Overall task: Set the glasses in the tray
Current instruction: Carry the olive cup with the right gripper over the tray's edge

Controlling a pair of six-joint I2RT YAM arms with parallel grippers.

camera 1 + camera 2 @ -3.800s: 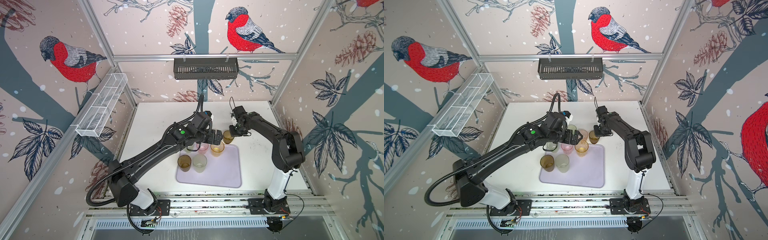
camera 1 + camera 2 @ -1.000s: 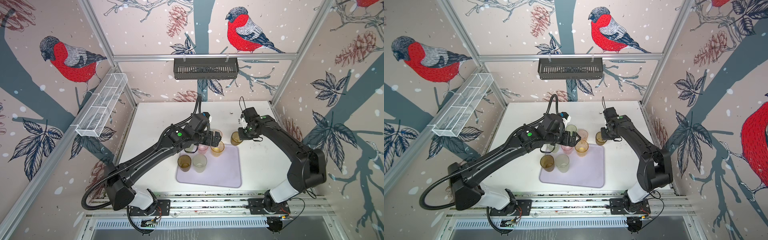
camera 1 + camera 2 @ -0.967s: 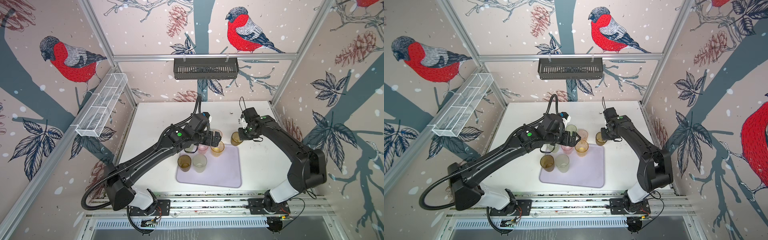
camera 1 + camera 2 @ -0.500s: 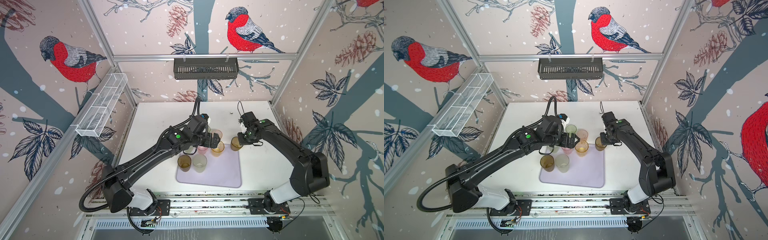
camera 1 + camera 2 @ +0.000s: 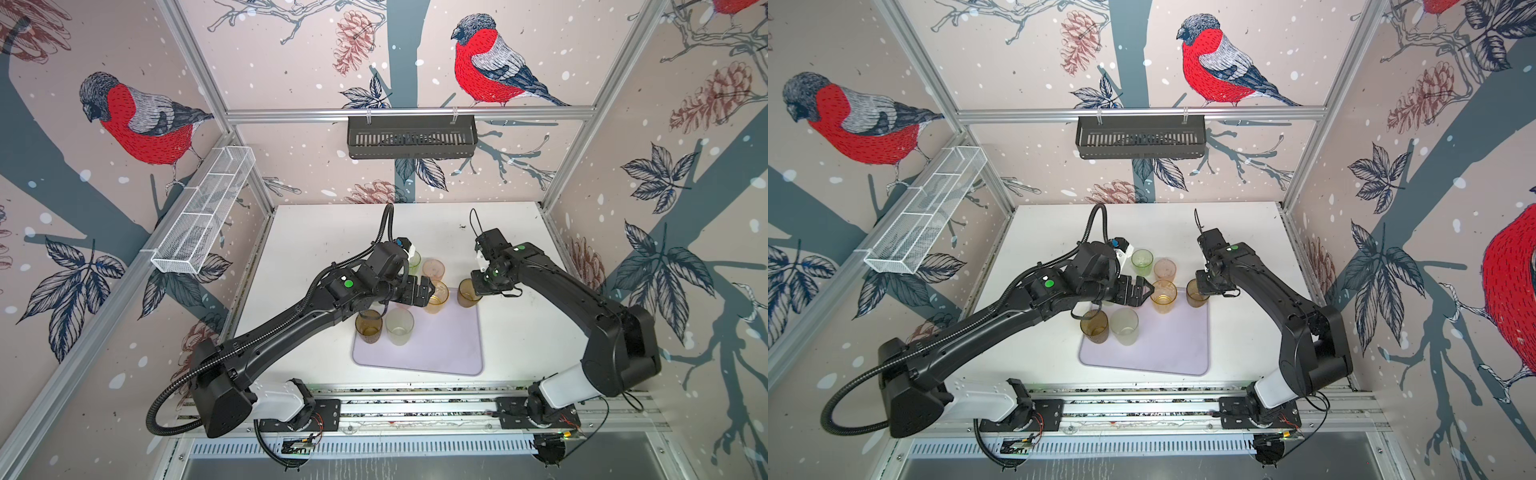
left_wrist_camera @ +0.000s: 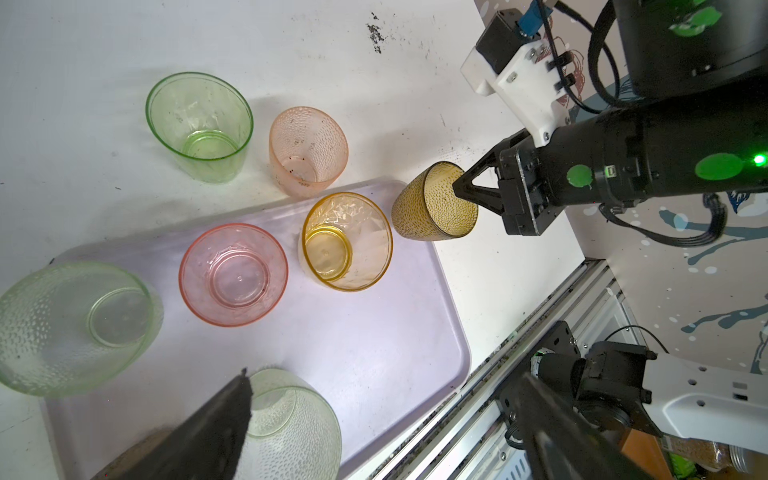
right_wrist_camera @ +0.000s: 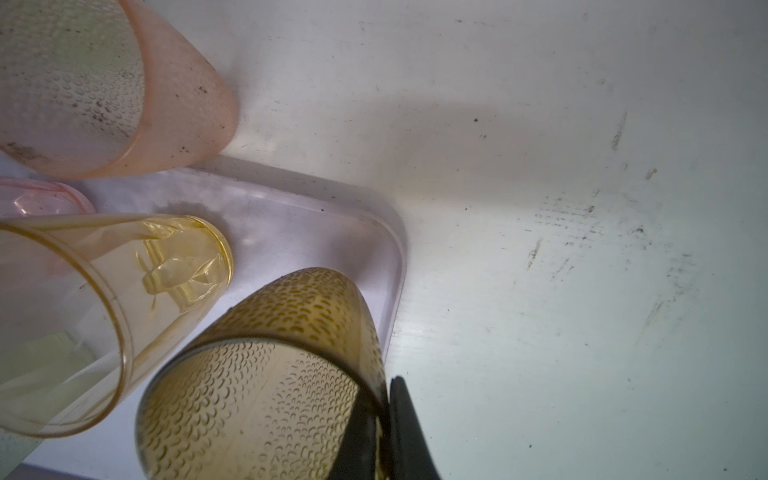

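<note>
**Right gripper** [image 6: 461, 187]: the jaws are pinched on the rim wall of the dimpled amber glass [image 6: 434, 203], one finger inside the mouth and one outside. The right wrist view shows the glass wall clamped between the fingers [image 7: 405, 432]. The glass is tilted over the far right corner of the tray [image 5: 440, 345]. Whether its base touches the tray cannot be determined.

**Left gripper** [image 5: 1144, 291]: the jaws are spread wide with nothing between them. It hangs above the far part of the tray, fingertips high above the glasses.

**Inside the tray, all upright:**
- the smooth amber glass, near the held glass but apart from it
- the pink glass [image 6: 233, 274], next to the smooth amber glass
- the pale green glass [image 6: 75, 328], hidden under the left arm in both top views
- the dark brown glass [image 5: 368, 327] and the frosted glass [image 5: 400, 326], side by side on the tray's left side

**On the table** [image 5: 324, 241], **outside the tray, upright:**
- the peach glass [image 6: 307, 149], just beyond the tray's far rim
- the bright green glass [image 6: 199, 124], beside the peach glass and farther from the tray
</note>
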